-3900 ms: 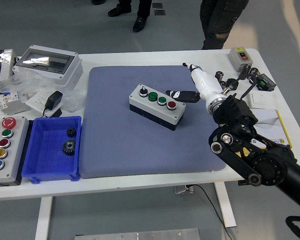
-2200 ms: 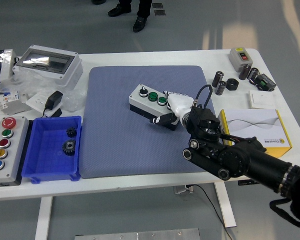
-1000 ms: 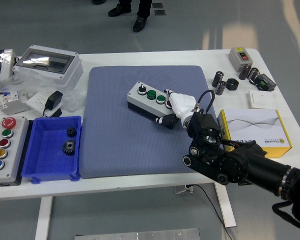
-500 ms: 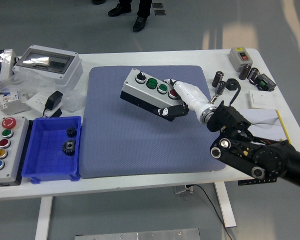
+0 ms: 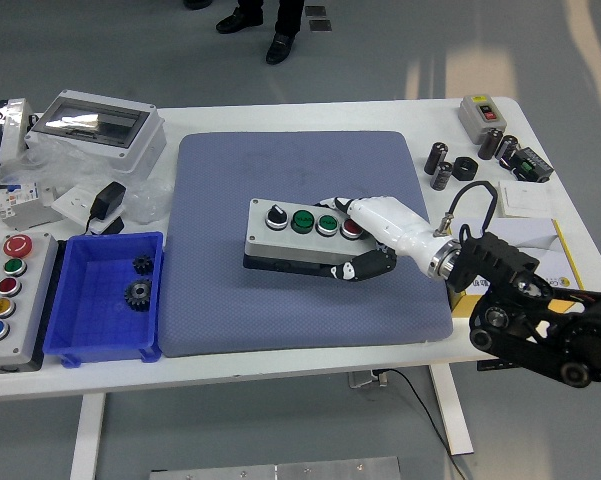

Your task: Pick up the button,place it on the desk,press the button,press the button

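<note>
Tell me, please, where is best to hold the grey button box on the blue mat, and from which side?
Probably the right short end of the button box, approached from the right. It is a long block with buttons along the top, so gripping the end walls leaves them free. The right hand already grips there, fingers over the top edge and thumb under the front.

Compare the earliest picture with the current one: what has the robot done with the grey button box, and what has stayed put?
The right hand has grasped the button box, lifted it and carried it nearer the mat's front edge, turning it. The blue bin and five-button panel stayed put.
</note>
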